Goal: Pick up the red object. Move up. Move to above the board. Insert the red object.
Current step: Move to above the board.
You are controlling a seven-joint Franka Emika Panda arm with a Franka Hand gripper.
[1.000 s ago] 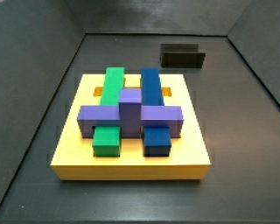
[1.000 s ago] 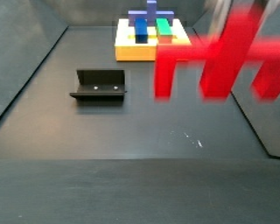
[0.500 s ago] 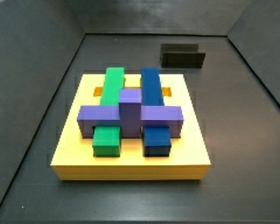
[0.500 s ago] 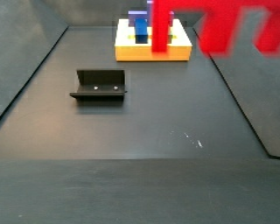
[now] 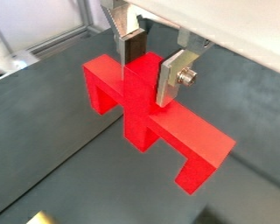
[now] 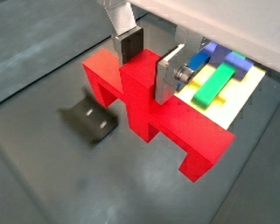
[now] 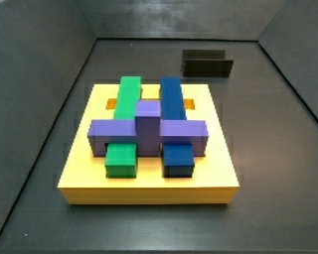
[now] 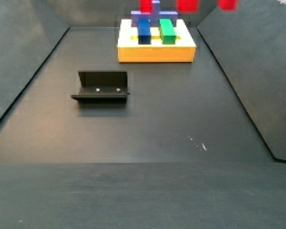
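The gripper (image 5: 152,63) pinches the red object's (image 5: 154,122) post in both wrist views. In a wrist view the board (image 6: 250,94) lies beyond it, the fixture (image 6: 90,121) below.

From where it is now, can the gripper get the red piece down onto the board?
Probably yes. The gripper holds the red piece by its post, lifted off the floor. The board lies just ahead with nothing between; the fixture sits off to the side.

The red object (image 5: 149,118) looked like smooth matt plastic, clamped high above the bench between the gripper's (image 5: 150,63) brushed-metal jaws (dark pads dull, rubbery). The yellow board (image 7: 82,159) looked matt. The fixture (image 8: 100,88) was dull black metal.
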